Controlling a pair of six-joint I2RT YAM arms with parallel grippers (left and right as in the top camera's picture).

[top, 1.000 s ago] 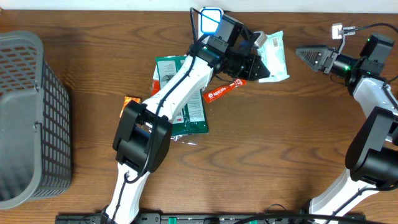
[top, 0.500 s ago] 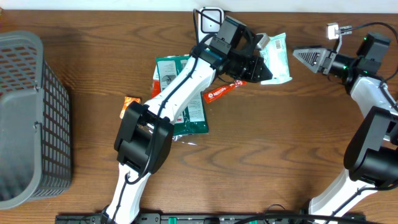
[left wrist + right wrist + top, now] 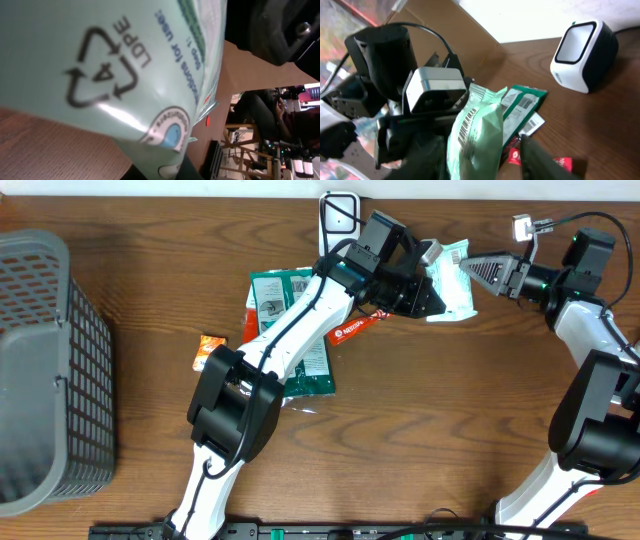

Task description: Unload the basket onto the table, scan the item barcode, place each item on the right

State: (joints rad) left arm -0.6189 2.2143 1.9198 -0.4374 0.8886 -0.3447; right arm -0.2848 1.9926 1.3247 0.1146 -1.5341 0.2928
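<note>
Left pincer [image 3: 430, 295] clamps pouch [image 3: 455, 295]; right pincer [image 3: 468, 270] parted astride it; scanner [image 3: 582, 55] behind.

The wooden table [image 3: 470, 430] bore a grey basket [image 3: 40, 370], green packets [image 3: 272, 295], red sachet [image 3: 348, 332], orange packet [image 3: 209, 348] and white scanner [image 3: 338, 213].

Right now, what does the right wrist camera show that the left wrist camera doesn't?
Only the right wrist view shows the scanner, a printed barcode facing that camera, and the dark green packets. Only the left wrist view shows the LDPE recycling mark, very close up. Both show the light green pouch and the wooden table.
</note>
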